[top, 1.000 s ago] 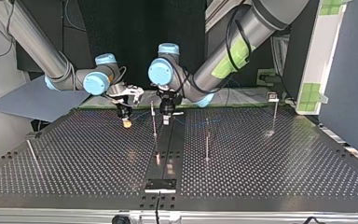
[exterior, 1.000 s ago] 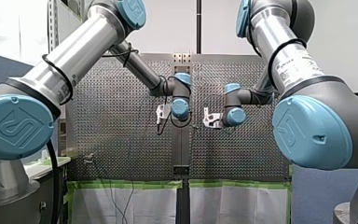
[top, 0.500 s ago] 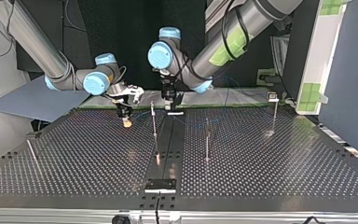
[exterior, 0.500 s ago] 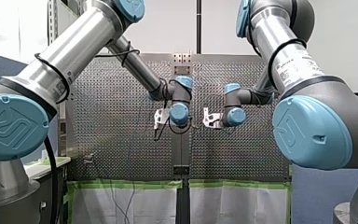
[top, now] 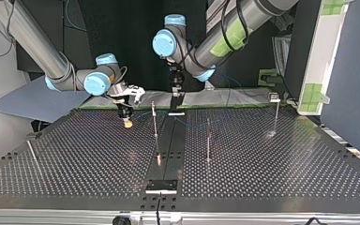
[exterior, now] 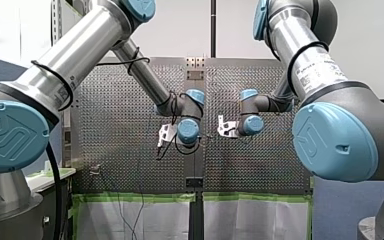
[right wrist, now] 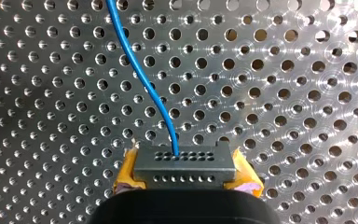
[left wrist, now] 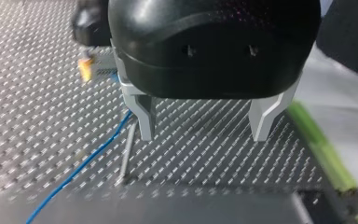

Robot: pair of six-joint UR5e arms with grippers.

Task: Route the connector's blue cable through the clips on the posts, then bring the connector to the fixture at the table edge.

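Right wrist view: my right claw (right wrist: 185, 174) grips 1 connector (right wrist: 185, 163) (1 blue cable (right wrist: 141, 81)).

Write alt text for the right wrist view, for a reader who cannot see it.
My right pincer, with yellow pads, clamps a grey connector. Its blue cable curves away ahead over the perforated table.

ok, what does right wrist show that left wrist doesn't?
Only right wrist: the connector close up, with its rows of holes, the blue cable entering one hole, and the right hand's yellow pads clamped on both its sides. Only left wrist: the left hand open with nothing between its fingers, a thin post beside it, and green tape at the table's edge. Both: the blue cable and the perforated table. Left wrist also catches the right hand beyond, blurred.
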